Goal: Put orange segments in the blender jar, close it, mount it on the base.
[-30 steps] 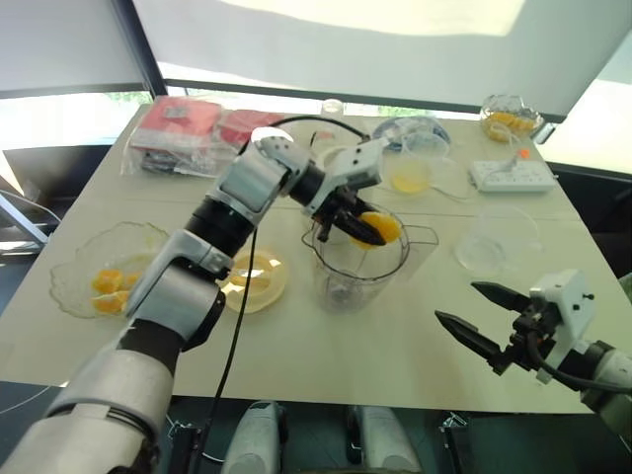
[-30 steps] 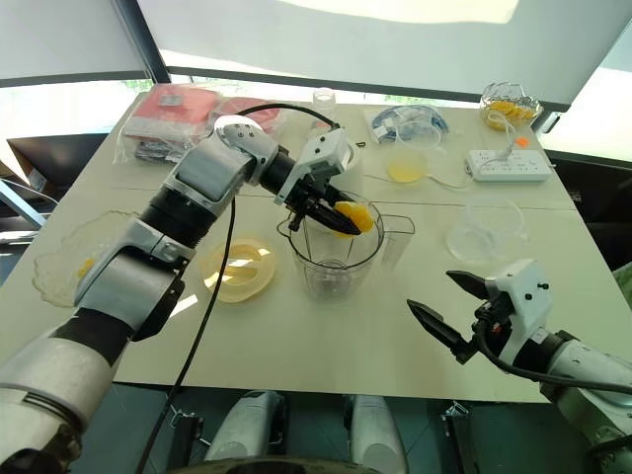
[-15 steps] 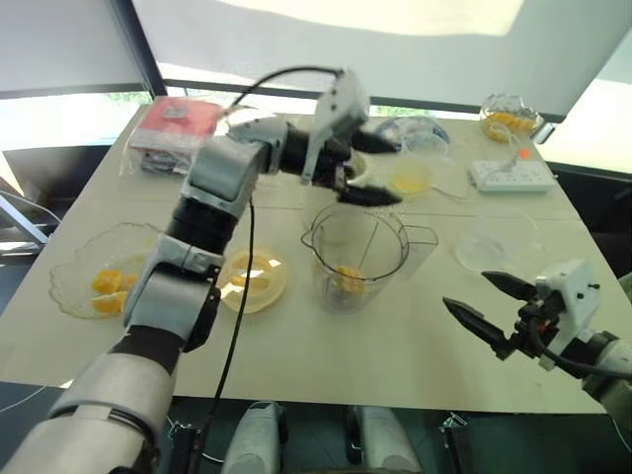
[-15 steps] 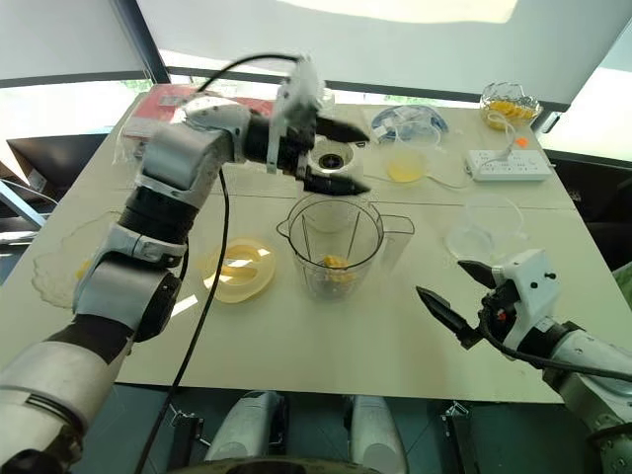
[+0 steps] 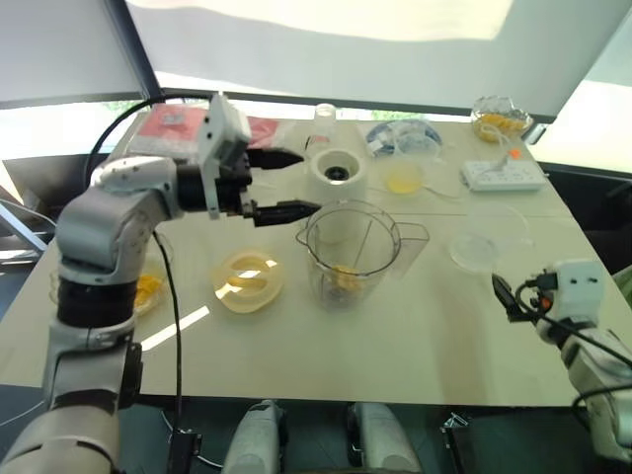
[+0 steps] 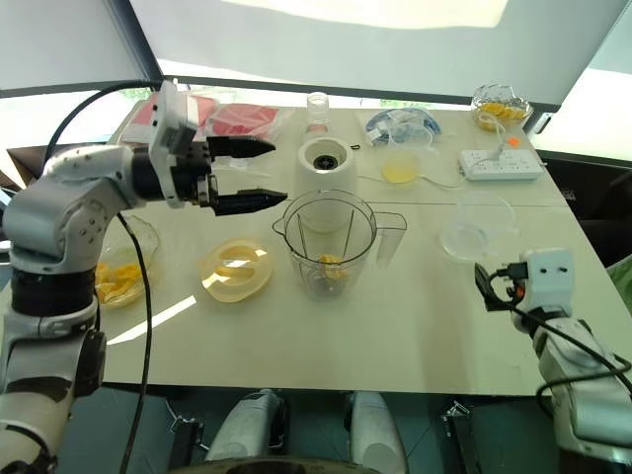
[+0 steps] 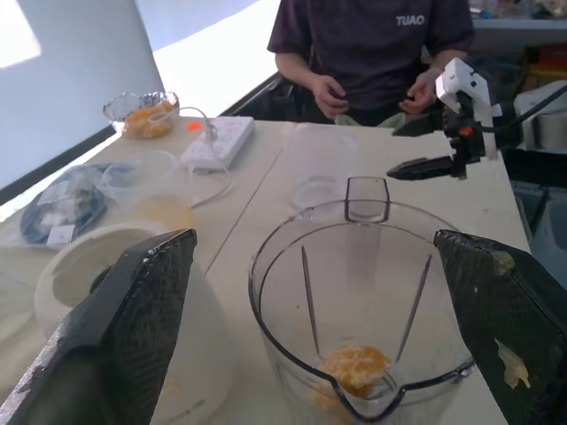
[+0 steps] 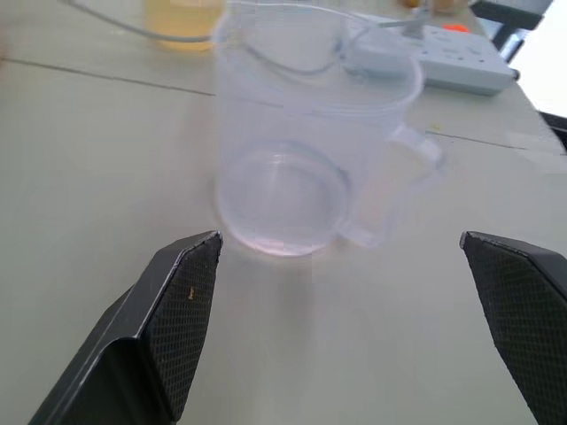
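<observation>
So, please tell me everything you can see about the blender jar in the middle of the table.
The blender jar is clear plastic, with a pouring lip, a side handle and thin ribs inside. It stands upright on the table, with no lid, just in front of the white base, not mounted. An orange segment lies at its bottom. The open left end effector is beside its rim, not touching it.

Lab-like test room beside bright windows.
A pale desk (image 6: 395,326) stands under drawn roller blinds (image 6: 326,44); a white power strip (image 6: 503,164) with trailing leads lies on it, and a person (image 7: 372,49) in a dark T-shirt stands just beyond it.
</observation>
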You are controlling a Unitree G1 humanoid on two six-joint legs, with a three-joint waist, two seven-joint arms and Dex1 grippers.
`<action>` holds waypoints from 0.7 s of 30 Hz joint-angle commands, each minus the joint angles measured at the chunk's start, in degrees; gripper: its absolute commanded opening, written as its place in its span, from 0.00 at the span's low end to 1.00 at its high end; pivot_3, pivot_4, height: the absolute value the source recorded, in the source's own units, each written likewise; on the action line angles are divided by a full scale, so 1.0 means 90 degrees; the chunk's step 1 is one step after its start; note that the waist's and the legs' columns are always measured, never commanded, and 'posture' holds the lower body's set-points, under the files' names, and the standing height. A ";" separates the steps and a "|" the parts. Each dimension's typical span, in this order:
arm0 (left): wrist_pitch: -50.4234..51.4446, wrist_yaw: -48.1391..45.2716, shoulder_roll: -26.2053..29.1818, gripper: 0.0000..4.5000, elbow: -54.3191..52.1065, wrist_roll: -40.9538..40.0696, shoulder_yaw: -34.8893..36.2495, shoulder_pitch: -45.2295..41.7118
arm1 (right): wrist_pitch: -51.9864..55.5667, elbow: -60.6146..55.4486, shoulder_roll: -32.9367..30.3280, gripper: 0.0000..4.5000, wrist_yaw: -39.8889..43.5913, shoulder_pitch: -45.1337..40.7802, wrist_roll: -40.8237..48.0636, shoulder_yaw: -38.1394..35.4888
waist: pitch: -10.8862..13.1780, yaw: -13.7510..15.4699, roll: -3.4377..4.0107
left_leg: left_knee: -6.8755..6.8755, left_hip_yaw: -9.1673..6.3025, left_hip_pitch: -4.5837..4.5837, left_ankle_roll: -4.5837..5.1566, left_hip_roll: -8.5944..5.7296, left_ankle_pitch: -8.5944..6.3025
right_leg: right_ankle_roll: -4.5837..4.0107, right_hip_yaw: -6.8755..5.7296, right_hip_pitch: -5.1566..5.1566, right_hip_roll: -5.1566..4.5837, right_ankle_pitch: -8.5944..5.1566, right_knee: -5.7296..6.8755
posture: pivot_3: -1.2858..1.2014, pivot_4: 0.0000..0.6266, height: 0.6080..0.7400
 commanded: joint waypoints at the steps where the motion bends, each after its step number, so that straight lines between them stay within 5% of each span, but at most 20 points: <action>1: 0.0248 0.0277 0.0243 0.99 -0.0547 -0.0368 0.0389 0.0165 | -0.0773 0.1323 -0.0146 1.00 -0.0290 -0.0779 -0.0551 0.0061 | 0.0001 -0.0046 0.0002 | 0.0000 -0.0001 0.0000 0.0000 -0.0001 0.0000 | 0.0000 0.0001 0.0000 0.0003 0.0000 0.0001 | 0.52 0.24 1.00; 9: 0.0435 0.0743 0.0575 0.99 -0.0921 -0.0685 0.0493 0.0483 | -0.2058 0.3829 -0.0351 1.00 -0.0170 -0.2101 -0.1124 0.0469 | 0.0004 -0.0102 0.0008 | -0.0017 -0.0004 -0.0004 0.0001 0.0002 -0.0001 | 0.0016 0.0003 -0.0010 0.0013 -0.0002 0.0003 | 0.52 0.24 1.00; 21: 0.0462 0.1035 0.0702 0.99 -0.0986 -0.0930 0.0388 0.0527 | -0.3006 0.5490 -0.0391 1.00 -0.0282 -0.2865 -0.1353 0.0605 | 0.0004 -0.0116 0.0008 | -0.0014 0.0002 -0.0002 0.0001 0.0000 -0.0001 | 0.0013 0.0016 -0.0010 0.0012 -0.0003 0.0003 | 0.52 0.24 1.00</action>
